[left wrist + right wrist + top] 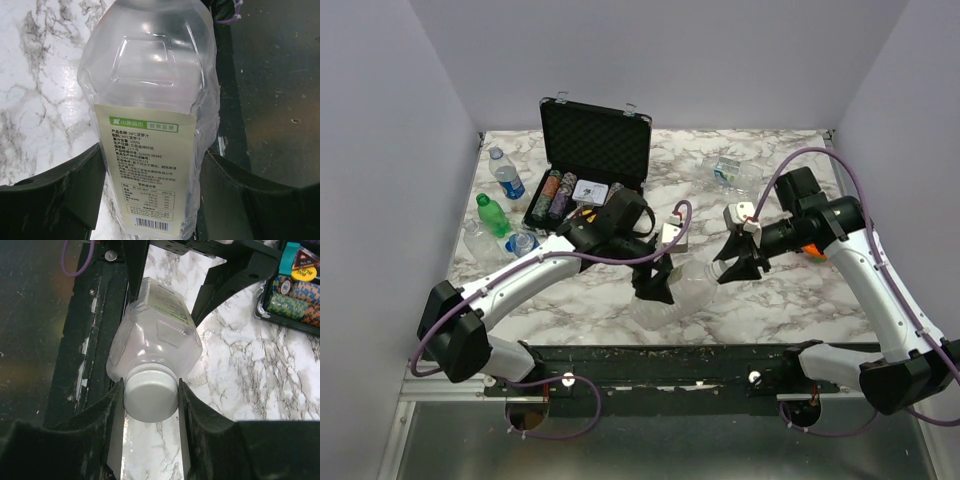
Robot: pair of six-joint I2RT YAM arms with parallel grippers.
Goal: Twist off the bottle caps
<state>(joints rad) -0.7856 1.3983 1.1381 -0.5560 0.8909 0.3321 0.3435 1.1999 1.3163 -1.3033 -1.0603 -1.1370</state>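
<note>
We see a clear, faceted plastic bottle (pixel 688 288) with a pale paper label, held in the air at 6 o'clock above the marble-patterned table (pixel 790 300). It is just beside the near edge and its black rail (pixel 700 352), and its ribbed white cap (pixel 150 399) points toward 3 o'clock. The left gripper (pixel 655 285) is clamped across the bottle's body, black fingers pressing both flat sides. The right gripper (pixel 150 390) is opening around the cap, pads on either side. Bare marble runs from the bottle toward 12 o'clock. At 11 o'clock an open black case (pixel 595 140), lid upright, holds rows of striped poker chips (pixel 558 195). A green bottle (pixel 492 215) and a blue-labelled bottle (pixel 507 182) sit near 9 o'clock, and another clear bottle (pixel 730 172) lies at 1 o'clock.
</note>
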